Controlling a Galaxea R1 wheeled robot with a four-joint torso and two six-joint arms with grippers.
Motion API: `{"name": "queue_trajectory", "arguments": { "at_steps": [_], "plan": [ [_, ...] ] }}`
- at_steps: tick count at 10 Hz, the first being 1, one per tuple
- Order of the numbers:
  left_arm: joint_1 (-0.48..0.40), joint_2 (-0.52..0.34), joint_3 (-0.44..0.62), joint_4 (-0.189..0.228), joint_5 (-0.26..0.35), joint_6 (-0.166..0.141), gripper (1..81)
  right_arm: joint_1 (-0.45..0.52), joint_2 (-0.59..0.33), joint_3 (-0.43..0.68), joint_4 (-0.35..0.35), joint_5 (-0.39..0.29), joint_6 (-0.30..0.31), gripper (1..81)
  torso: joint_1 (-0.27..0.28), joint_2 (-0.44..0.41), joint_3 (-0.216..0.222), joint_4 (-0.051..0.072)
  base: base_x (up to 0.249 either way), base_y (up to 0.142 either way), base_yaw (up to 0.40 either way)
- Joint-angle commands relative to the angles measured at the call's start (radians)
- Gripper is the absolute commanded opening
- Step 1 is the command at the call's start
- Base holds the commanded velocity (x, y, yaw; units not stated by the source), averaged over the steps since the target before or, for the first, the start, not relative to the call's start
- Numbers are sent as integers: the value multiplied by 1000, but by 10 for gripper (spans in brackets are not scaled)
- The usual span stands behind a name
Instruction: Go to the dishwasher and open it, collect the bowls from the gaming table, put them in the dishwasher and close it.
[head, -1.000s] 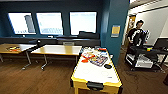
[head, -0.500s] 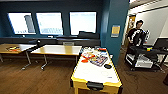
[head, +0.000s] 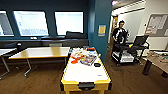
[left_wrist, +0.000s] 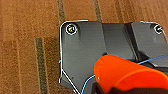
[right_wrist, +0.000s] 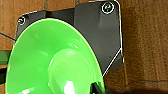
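Gaming table (head: 85, 72) white-topped, yellow-edged, cluttered far end, brown wood-look floor (head: 37, 82), dark teal walls (head: 50, 6)

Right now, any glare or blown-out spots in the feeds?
Head view: the windows are washed out to near white, the room around them dim and soft. Right wrist view: bright specular spots on the green bowl. Left wrist view: even light on the orange bowl and the carpet, no glare.
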Motion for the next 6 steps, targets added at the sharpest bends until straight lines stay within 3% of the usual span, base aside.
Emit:
{"name": "queue_trajectory", "arguments": {
  "at_steps": [1, 6],
  "plan": [
    [-42, -11, -5, 11, 45, 5, 10, 46, -8, -1, -19, -52, -3, 10, 0, 0, 0, 0, 0, 0, -391],
    [-45, 1, -5, 11, 45, 5, 10, 44, -1, -3, -25, -52, -3, 10, 0, 0, 0, 0, 0, 0, -391]
  ]
}}
